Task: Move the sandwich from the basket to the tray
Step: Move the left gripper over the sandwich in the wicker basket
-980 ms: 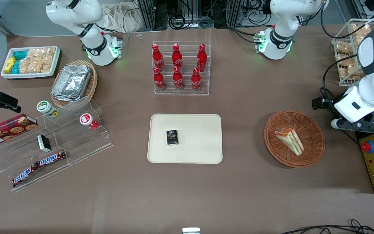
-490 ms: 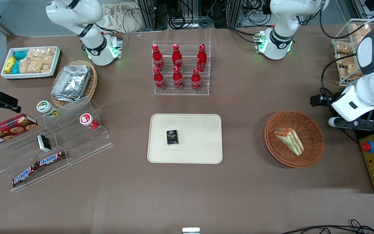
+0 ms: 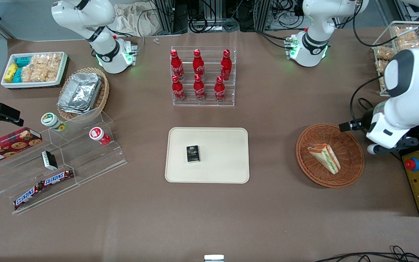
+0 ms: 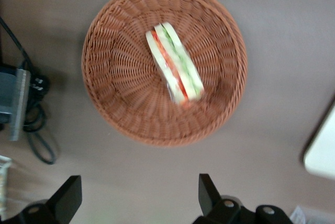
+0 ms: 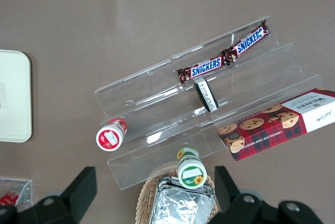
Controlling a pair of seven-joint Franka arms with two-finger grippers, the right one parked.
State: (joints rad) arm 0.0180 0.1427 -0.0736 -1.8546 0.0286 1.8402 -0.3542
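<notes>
Sandwich (image 4: 174, 63) wedge in basket (image 4: 118, 101), gripper (image 4: 137, 198) above.

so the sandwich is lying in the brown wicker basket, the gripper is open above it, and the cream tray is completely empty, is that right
Not quite: the tray is not empty. The front view shows a small dark box lying on it. The rest holds: the sandwich lies in the brown wicker basket, and the left wrist view shows the gripper open above the basket's edge.
</notes>
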